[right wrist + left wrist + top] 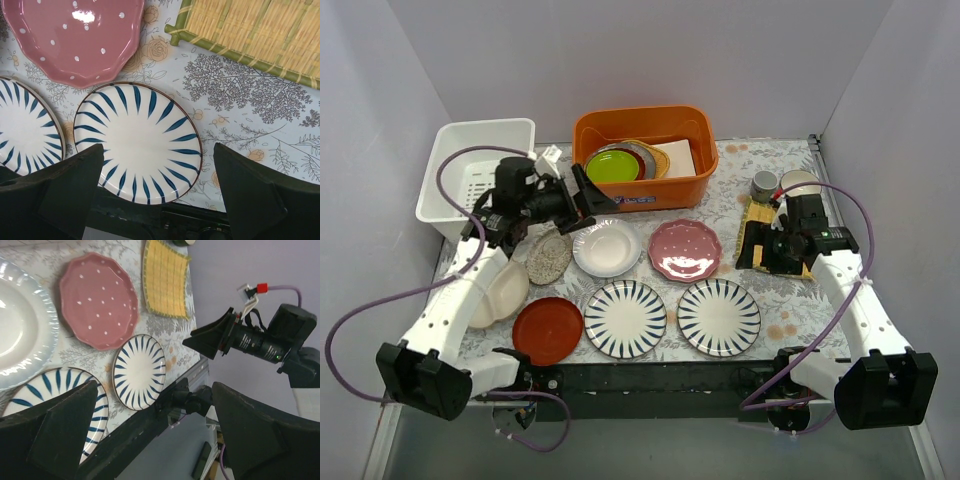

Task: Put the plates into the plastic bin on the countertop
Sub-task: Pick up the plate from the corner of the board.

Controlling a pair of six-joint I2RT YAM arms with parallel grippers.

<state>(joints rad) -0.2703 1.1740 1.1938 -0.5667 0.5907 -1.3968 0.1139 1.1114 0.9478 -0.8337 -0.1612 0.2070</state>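
Note:
Several plates lie on the countertop (782,318): two blue-striped ones (625,318) (719,317), a pink scalloped one (685,249), a plain white one (607,247), a speckled oval (549,257), a red-orange one (548,330), and a cream one (500,293) partly under my left arm. The white plastic bin (480,170) stands at the back left. My left gripper (588,205) hangs open above the white plate's far edge, holding nothing. My right gripper (757,250) is open over a yellow mat. In the right wrist view a striped plate (137,142) lies below the open gripper (157,195).
An orange tub (645,155) at the back centre holds a lime-green plate (613,166) and other dishes. A cup and a bowl stand at the back right beside the bamboo mat (250,30). Walls close in on three sides.

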